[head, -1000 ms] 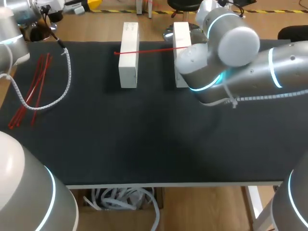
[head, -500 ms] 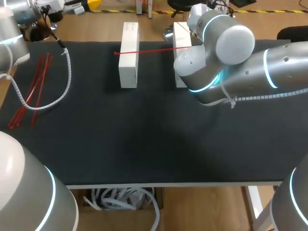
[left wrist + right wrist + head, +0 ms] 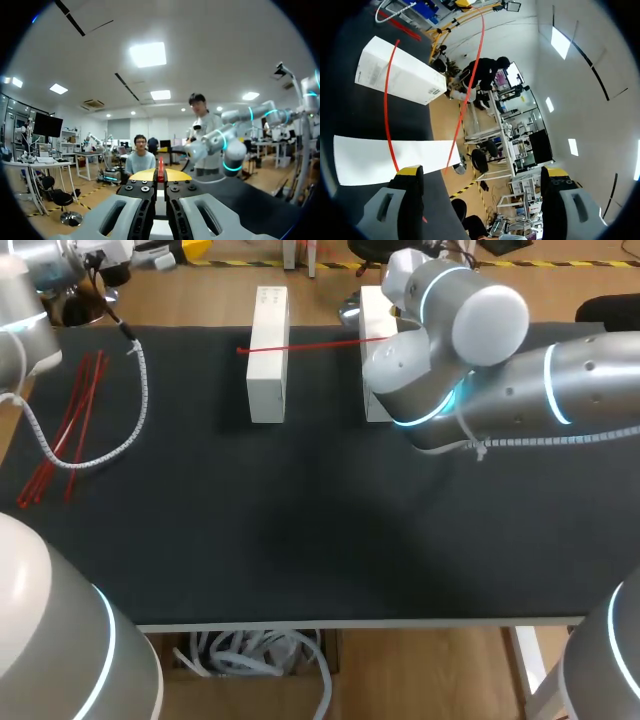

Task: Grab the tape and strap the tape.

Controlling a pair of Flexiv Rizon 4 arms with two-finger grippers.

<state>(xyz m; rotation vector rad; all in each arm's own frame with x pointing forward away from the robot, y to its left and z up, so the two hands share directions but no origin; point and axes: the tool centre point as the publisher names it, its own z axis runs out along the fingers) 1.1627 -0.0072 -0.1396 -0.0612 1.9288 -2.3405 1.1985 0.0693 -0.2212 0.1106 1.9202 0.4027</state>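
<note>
**Right gripper.** The right gripper stands with its yellow-tipped fingers spread wide, holding nothing. It hangs above the nearer of two white rectangular blocks. The thin red plastic strap crosses that block directly below the gripper, nearer one finger than the other and touching neither. It then runs ahead across the gap and over the second white block.

**Change noted.** Over the last second the right arm has drawn its wrist a little further over the nearer block, toward the table's far edge. In the head view the arm's bulk hides the gripper itself. The strap lies bridging the two blocks exactly as before, and neither block has shifted.

**Left gripper.** The left gripper has its fingers drawn together and points out over the room. A small red sliver shows at its tips, part of a red strap that hangs from it. The left arm has not stirred.

**Further out.** A loose bundle of red straps and a white ribbed cable lie on the black table, well apart from the right gripper and unchanged.

**Assessment.** The movement reads as a final alignment with the red strap that hangs from the left gripper, not a grasp. The right gripper has not yet taken it. In my judgement, the next step is a closure on that hanging strap.
</note>
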